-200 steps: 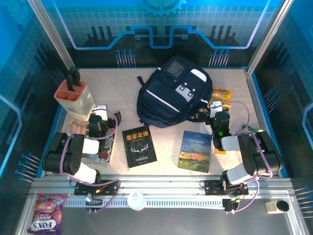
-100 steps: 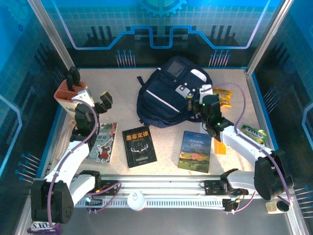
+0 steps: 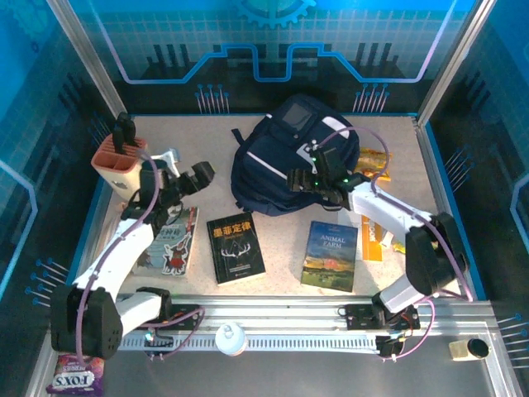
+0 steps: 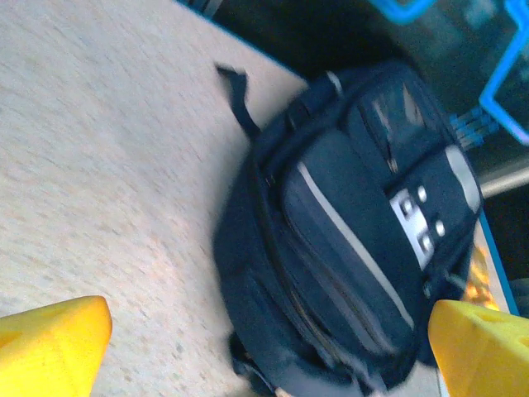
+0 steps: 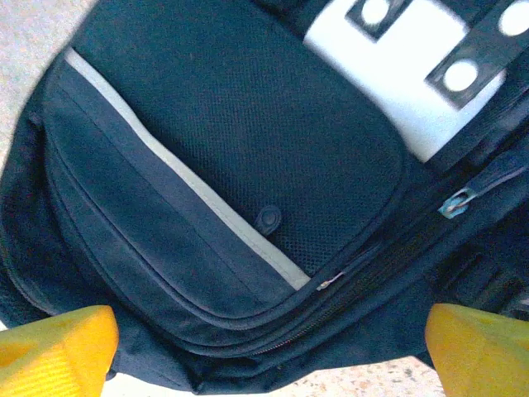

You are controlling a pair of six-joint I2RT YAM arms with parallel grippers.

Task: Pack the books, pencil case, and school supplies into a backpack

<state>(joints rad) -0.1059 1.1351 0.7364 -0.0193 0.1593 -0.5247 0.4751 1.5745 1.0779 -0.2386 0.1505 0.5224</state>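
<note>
Both grippers are empty with jaws spread wide. The right gripper (image 3: 297, 180) hovers over the lower front of the backpack (image 3: 281, 157). In its wrist view the yellow fingertips (image 5: 54, 343) sit either side of the front pocket; I can't tell if they touch the fabric. The left gripper (image 3: 203, 172) is in the air just left of the bag, pointed at it and apart from it.

The backpack lies flat at the far middle of the table (image 3: 207, 136), front pocket up. The zips look closed.
- It's soft fabric with no frame, so expect it to sag, bunch and slide if pulled one-handed.
- Best hold for opening is the zip pull (image 5: 456, 203) on the side seam. It's a small target and needs a fine pinch.
- The other gripper should pinch fabric near the zip for counter-tension.
- The straps are fine for dragging but useless for holding the mouth open.

The books are on the near side: black book (image 3: 235, 248), Animal Farm book (image 3: 331, 255), and thin cartoon book (image 3: 175, 248) beside the left arm. All lie flat and apart from each other.
- The first two are probably stiff and fairly heavy, with slick covers. There's no gap underneath, so tip or slide one first, then take a long edge.
- The thin one likely flexes, so grip it near the spine.

The orange-and-white pack (image 3: 370, 236) lies just right of the Animal Farm book. It's light and flat, with the same edge problem.
</note>
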